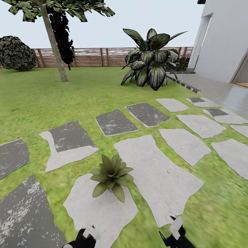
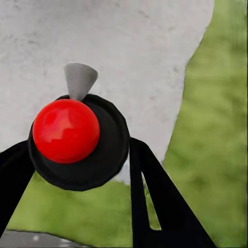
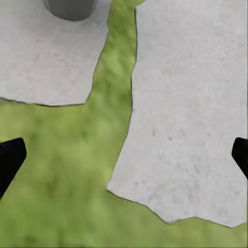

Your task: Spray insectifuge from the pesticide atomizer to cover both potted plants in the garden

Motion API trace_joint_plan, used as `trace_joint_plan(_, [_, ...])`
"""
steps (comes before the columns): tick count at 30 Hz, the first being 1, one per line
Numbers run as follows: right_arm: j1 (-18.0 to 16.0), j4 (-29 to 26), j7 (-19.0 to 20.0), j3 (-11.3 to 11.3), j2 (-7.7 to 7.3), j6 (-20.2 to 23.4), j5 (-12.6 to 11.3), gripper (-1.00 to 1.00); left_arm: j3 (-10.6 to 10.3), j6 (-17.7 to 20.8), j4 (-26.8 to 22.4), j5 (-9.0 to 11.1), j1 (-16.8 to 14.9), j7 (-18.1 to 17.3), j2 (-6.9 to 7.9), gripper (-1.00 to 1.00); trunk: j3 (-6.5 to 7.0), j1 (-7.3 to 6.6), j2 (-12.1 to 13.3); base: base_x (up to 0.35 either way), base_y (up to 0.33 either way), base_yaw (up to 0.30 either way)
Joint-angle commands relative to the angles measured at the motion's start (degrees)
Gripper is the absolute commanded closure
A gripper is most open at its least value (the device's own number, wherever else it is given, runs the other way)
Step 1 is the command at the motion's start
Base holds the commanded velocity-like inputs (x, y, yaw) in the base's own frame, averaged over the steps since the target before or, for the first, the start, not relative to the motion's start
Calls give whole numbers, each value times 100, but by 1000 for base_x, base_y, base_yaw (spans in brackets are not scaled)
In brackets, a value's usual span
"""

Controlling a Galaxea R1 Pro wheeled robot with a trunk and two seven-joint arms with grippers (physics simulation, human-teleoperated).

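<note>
Red-tipped pesticide atomizer (image 2: 77, 142) clamped in left claw (image 2: 77, 170) (over stone).

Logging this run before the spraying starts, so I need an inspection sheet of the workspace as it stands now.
Surface: green lawn with irregular grey stepping stones.
Job's things: pesticide atomizer held in the left claw, red tip toward the camera; one potted plant on a stone just ahead.
Clutter: nothing seen.
Grippers: left claw shut on the atomizer; right claw open, empty, over stone and grass.
Cables: nothing seen.
Surroundings: striped-leaf bush, tree, wooden fence, white building.
</note>
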Motion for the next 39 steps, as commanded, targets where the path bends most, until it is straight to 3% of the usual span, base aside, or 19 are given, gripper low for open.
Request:
trace_joint_plan(1, [-2,-86,552,41,-1,-11,177,-100,-2,-30,-2,-117,-5,-385,64,100,-4,-1,-2,0,0,0])
trace_joint_plan(4, [-40,-369,1700,90,-1,-3,357,-100,-8,-50,-12,-501,-2,-868,115,100,-4,-1,-2,0,0,0])
trace_joint_plan(7, [-110,-584,2273,96,-1,26,390,-100,-11,-60,-22,-936,-8,-1006,108,100,-4,-1,-2,0,0,0])
trace_joint_plan(12, [-275,-694,2168,76,-73,-16,392,-100,-12,-118,-185,-890,-48,-847,65,100,-4,-1,-2,0,0,0])
trace_joint_plan(18, [-471,-888,2209,80,123,11,395,-100,9,-115,-380,-893,-176,-844,120,100,-4,-1,-2,0,0,0])
trace_joint_plan(22, [-554,-1018,2214,81,158,17,389,-100,32,-76,-509,-872,-220,-851,136,100,-4,-1,-2,0,0,0])
trace_joint_plan(29, [-559,-1196,2225,101,344,27,384,-100,-108,-49,-735,-1061,-329,-1047,149,100,-4,-1,-2,0,0,0])
trace_joint_plan(34, [-611,-1199,2380,106,506,51,385,-100,-93,6,-847,-1210,-495,-1205,312,100,-4,-1,-2,0,0,0])
trace_joint_plan(35, [-636,-1200,3014,106,776,88,385,-100,-92,49,-850,-1838,-1148,-3529,511,100,-4,-1,-2,0,0,0])
trace_joint_plan(39, [-789,-1204,3244,107,1024,568,384,-100,-113,573,-909,-2030,-1327,-3957,627,100,-4,-1,-2,0,0,0])
